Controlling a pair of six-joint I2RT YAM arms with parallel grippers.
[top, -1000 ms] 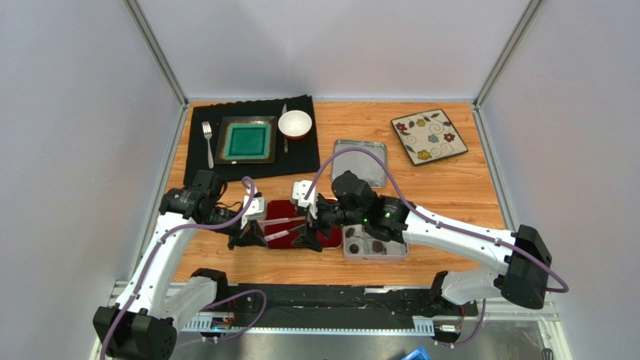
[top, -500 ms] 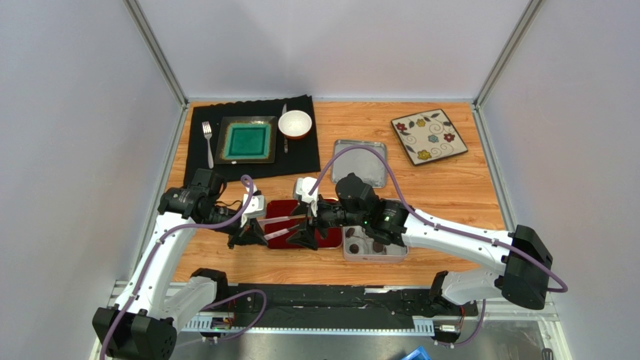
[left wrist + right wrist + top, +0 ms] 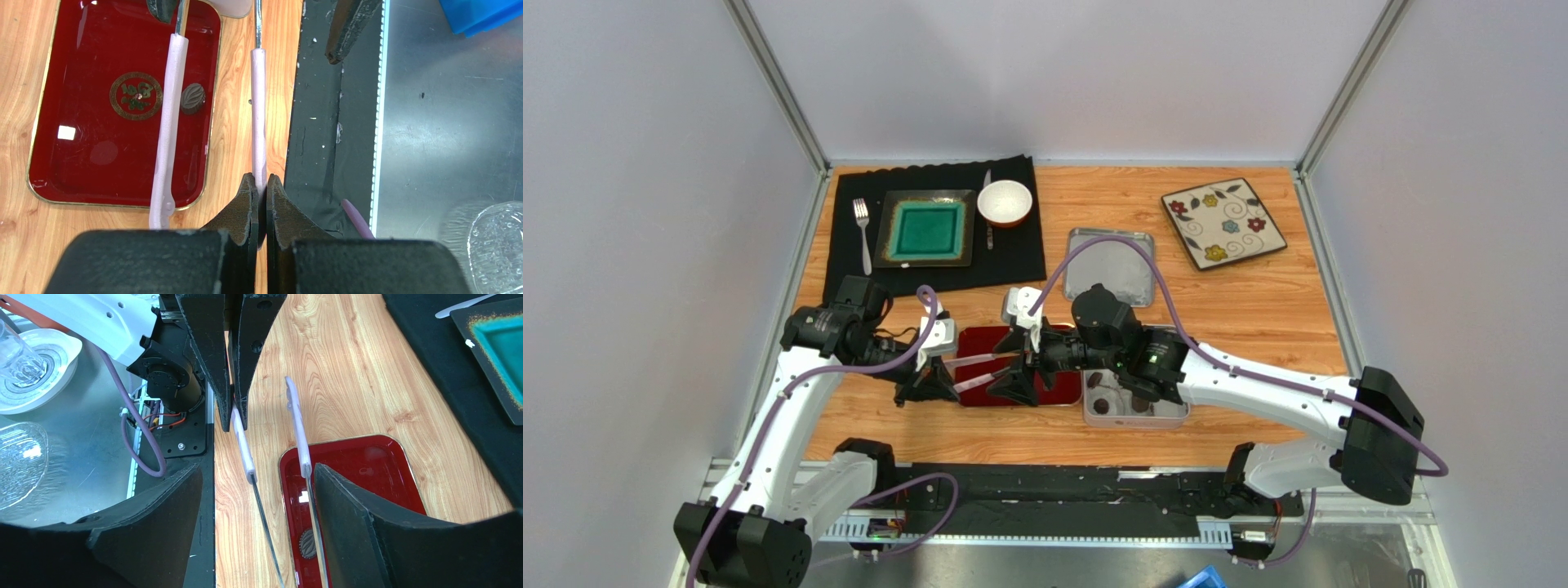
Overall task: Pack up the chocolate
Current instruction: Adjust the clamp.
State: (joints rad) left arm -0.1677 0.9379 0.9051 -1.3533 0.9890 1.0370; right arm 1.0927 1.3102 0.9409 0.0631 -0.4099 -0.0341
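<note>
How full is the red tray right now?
Nearly empty: the visible part of the red tray holds one chocolate, beside its gold emblem.

Far left on the surface (image 3: 1259, 306) we've got the mat (image 3: 848, 263), carrying a fork (image 3: 863, 233), a plate (image 3: 928, 230), a knife (image 3: 987, 214) and a bowl (image 3: 1004, 202), left to right. Behind centre sits the lid (image 3: 1112, 267), and at far right a second plate (image 3: 1223, 223). Up front, the tray (image 3: 983, 342) lies mid-surface with one chocolate piece (image 3: 192, 98) in it and the tongs (image 3: 172, 110) stretched over it. The tin (image 3: 1136, 423), just right of it, holds more chocolates (image 3: 1140, 401).
</note>
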